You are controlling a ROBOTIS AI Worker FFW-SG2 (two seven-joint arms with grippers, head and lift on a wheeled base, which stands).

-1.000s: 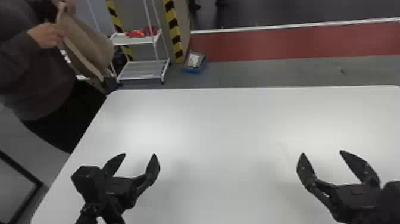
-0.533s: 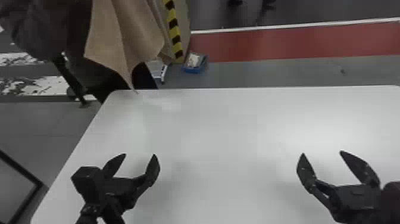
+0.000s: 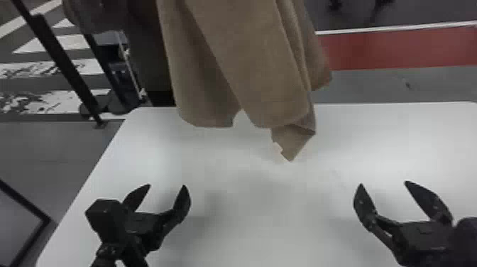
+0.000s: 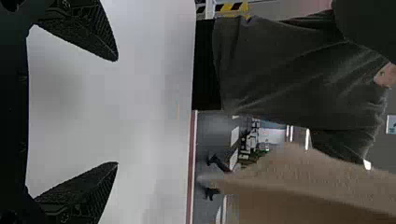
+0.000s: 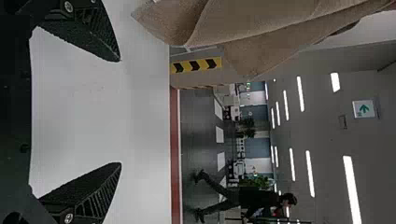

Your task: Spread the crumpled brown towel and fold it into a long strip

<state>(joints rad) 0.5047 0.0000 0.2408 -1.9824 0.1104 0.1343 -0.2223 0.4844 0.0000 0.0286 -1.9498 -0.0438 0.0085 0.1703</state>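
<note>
The head view looks forward and down; closer, side-turned wrist views share its table (image 3: 255, 220) and towel (image 3: 248, 64).

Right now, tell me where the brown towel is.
In the head view, the brown towel hangs over the far part of the white table, ahead of and between the two open grippers.

Soft glare, faint shadows on white tabletop (image 3: 248, 230); bright ceiling strip lights (image 5: 352, 190).

A workshop or lab hall, can't tell which: hazard stripes (image 5: 195, 66), a red floor strip (image 3: 401, 48), white floor markings (image 3: 85, 67), rows of ceiling lights (image 5: 352, 189), a green arrow sign (image 5: 364, 109)
</note>
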